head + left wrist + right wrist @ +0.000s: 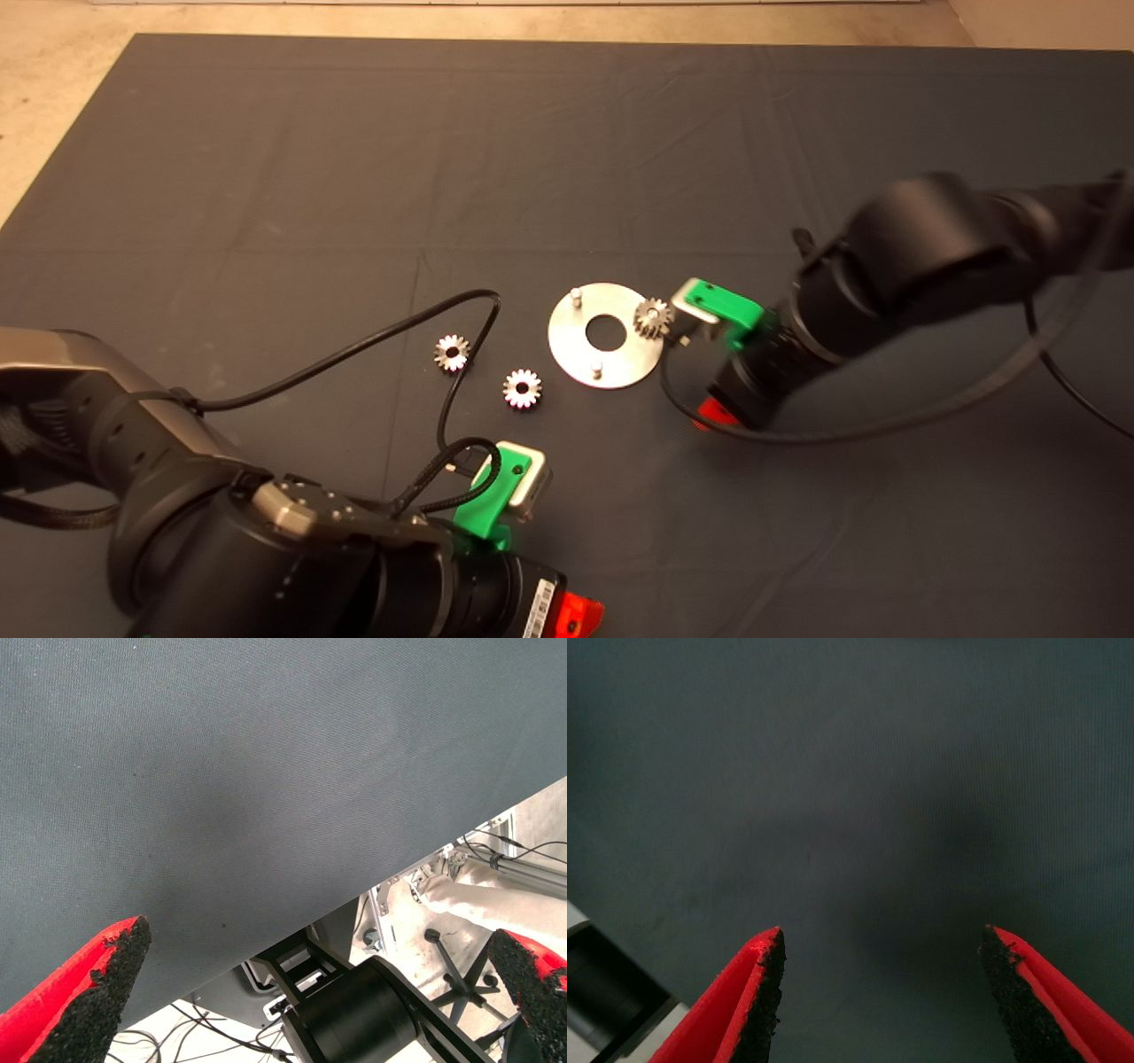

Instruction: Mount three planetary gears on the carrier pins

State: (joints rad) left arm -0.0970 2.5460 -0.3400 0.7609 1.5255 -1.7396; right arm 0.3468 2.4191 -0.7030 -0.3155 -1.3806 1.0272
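Gears [452, 353] looked small, stiff and slick, so pinch across the teeth. Two lay loose just ahead of the spread left gripper [319, 992]; one sat on the disc [585, 354] beside the spread right gripper [881, 992].

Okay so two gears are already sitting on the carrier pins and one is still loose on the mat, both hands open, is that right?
Not quite. The head view shows only one gear on the disc; two gears lie loose on the mat. Both the left hand and right hand are open, as you said.
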